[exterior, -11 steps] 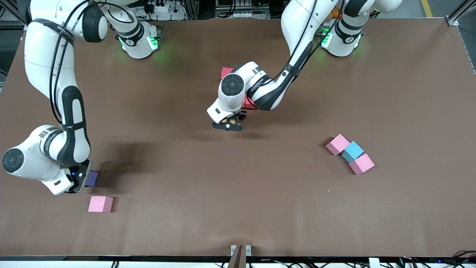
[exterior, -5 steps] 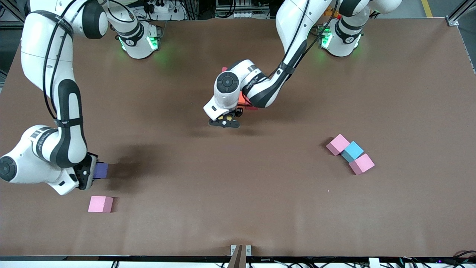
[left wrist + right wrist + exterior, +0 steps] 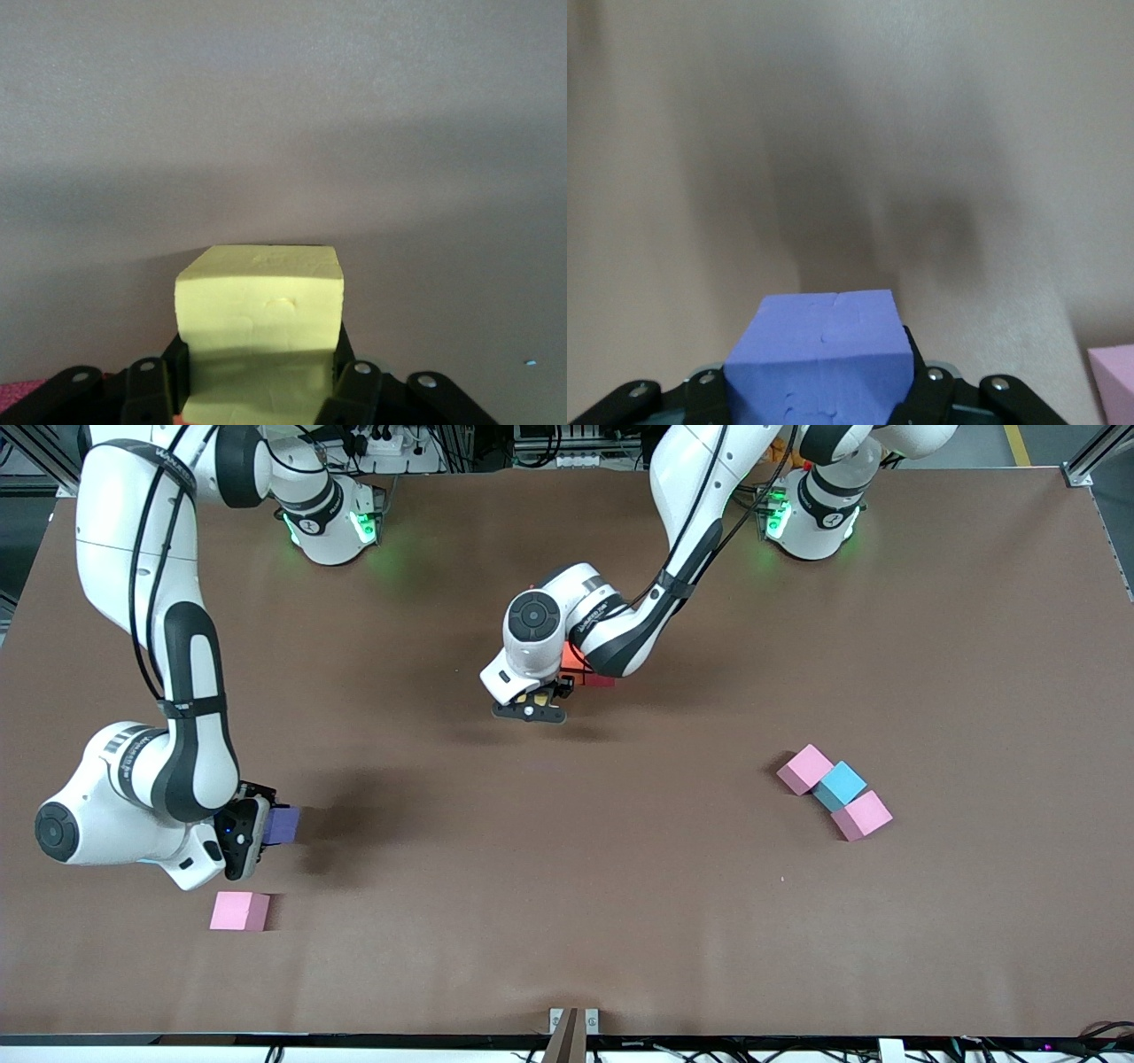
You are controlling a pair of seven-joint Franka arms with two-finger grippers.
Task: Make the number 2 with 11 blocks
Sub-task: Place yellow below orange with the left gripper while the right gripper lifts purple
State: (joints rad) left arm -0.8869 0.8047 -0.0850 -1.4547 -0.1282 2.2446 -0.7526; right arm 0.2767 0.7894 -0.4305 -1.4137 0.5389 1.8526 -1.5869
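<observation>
My right gripper (image 3: 266, 828) is shut on a purple block (image 3: 283, 825) and holds it well above the table near the right arm's end; in the right wrist view the block (image 3: 819, 350) fills the space between the jaws of that gripper (image 3: 819, 390). My left gripper (image 3: 530, 708) is shut on a pale yellow block (image 3: 259, 305), held over bare table at mid-table; this gripper shows in the left wrist view (image 3: 259, 385). An orange cube (image 3: 572, 662) and a red cube (image 3: 603, 681) peek out under the left wrist. The rest of the number 2 is hidden by that arm.
A pink block (image 3: 239, 911) lies nearer the front camera than my right gripper; it also shows in the right wrist view (image 3: 1114, 382). Toward the left arm's end, a pink block (image 3: 804, 769), a light blue block (image 3: 839, 785) and another pink block (image 3: 861, 815) touch in a diagonal row.
My right gripper has moved with the purple block toward the middle of the table, away from the pink block. My left gripper has shifted slightly toward the robots' bases with the yellow block.
</observation>
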